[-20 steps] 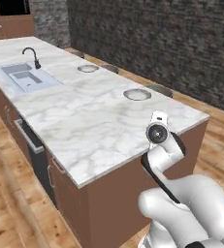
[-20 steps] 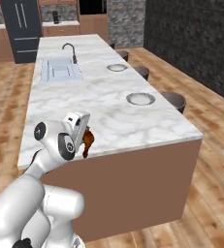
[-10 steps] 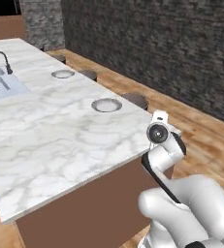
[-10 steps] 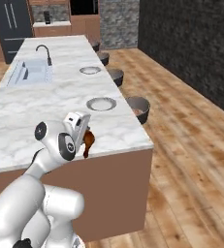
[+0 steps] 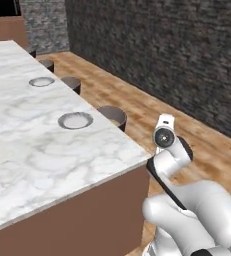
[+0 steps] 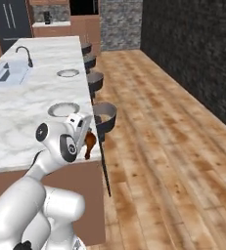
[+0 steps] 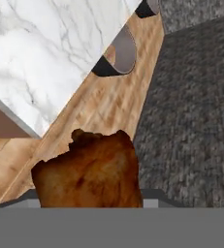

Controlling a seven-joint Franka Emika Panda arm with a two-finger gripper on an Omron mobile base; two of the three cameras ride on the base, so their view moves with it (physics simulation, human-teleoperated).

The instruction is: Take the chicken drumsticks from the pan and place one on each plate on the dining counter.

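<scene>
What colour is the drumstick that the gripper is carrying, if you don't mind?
Golden-brown with darker orange patches; the drumstick shows best in the hand view.

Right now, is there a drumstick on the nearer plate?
No, the nearer plate on the dining counter lies bare, while the drumstick hangs at the gripper beyond the counter's end.

Base views flank arm, share dining counter [image 5: 47, 150]; hand view looks down close.

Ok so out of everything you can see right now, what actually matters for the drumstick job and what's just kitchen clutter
Part of the job:
- chicken drumstick, held in the tool
- near plate
- far plate
- dining counter

Just there:
- stools along the counter's edge
- sink with its dark tap
- fridge at the back
</scene>
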